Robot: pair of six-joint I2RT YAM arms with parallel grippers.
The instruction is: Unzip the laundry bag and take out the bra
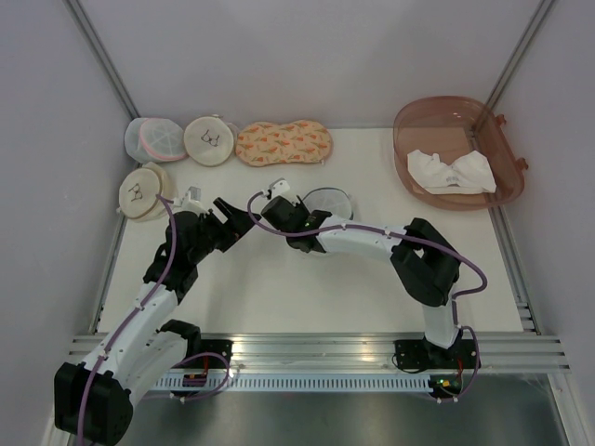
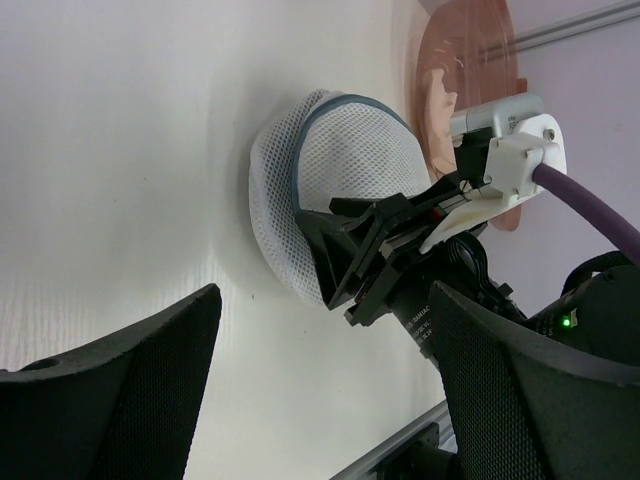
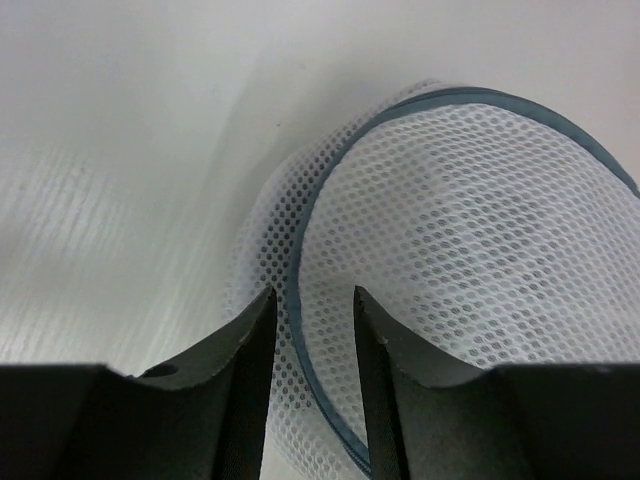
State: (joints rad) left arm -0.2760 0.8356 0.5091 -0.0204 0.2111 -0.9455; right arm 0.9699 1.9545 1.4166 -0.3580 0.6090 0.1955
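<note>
Fingers [image 3: 245, 380] of the right gripper [image 3: 310, 335] stand a little apart, with the dark zipper rim [image 3: 300, 300] of the laundry bag [image 3: 480, 220] running through the gap. The mesh there looks unpinched, so we read them as parted and poised. Our left gripper [image 1: 231, 216] hangs just to the left of the bag, fingers spread wide and holding nothing. The bag lies zipped on the table [image 1: 279, 297], partly under the right wrist.

We judge the unzipping step barely begun. The next move calls for finding the zipper pull (we cannot see it in any view), pinching it, and pinning the mesh with the left gripper while the pull runs round the rim. The bra does not show through the mesh.

Beyond the bag, to its far left, lie a carrot-print pouch [image 1: 284, 144], cream round pouches [image 1: 209, 139] and a pink-trimmed mesh pouch [image 1: 153, 139]. To its far right a pink basket [image 1: 414, 130] holds a white cloth [image 1: 451, 172]. None crowd the bag; the two grippers so near each other look the likelier hindrance.
</note>
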